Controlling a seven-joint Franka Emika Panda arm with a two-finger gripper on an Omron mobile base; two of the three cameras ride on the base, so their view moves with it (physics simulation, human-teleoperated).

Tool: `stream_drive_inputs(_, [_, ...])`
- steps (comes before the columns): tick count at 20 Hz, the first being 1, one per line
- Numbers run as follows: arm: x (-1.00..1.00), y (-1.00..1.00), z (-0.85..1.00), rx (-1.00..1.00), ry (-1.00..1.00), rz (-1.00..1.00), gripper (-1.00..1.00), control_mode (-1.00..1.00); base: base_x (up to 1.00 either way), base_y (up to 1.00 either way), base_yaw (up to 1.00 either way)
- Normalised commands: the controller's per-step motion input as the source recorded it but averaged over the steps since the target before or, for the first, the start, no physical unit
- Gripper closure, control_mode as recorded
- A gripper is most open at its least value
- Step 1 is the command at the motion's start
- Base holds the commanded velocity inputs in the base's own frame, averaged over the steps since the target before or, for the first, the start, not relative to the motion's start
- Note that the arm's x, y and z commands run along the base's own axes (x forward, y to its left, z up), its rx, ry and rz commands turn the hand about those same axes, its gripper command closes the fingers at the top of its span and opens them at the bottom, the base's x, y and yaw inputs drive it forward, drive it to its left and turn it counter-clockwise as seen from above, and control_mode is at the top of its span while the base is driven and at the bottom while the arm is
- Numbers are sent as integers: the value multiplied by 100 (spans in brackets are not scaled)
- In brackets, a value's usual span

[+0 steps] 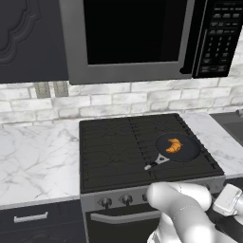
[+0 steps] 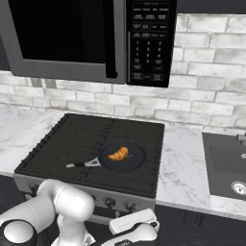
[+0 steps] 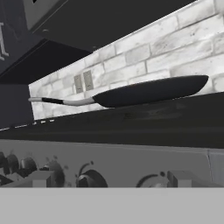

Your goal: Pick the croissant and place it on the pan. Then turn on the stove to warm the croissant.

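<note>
The golden croissant lies inside the black pan, which sits on the front right of the stove, its silver handle pointing left. In the hand view the pan shows side-on above the stove's silver front panel. My gripper is low in front of that panel, open, with its fingertips wide apart. A dark knob lies between them, untouched. More knobs line the panel.
A microwave hangs above the stove. Marble counter runs on both sides. A dark sink is at the right. My white arm crosses in front of the oven door.
</note>
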Motion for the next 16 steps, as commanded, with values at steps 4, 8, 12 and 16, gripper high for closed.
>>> stream_drive_inputs(4, [7,-6,-2,0,0,0,-100,-100,0,0,0])
stream_drive_inputs(8, [0,-1,-12,0,0,0,-100,-100,0,0,0])
stream_drive_inputs(12, [0,0,-14,0,0,0,-100,-100,0,0,0])
stream_drive_inputs(16, [0,0,-8,0,0,-1,-100,-100,0,0,0])
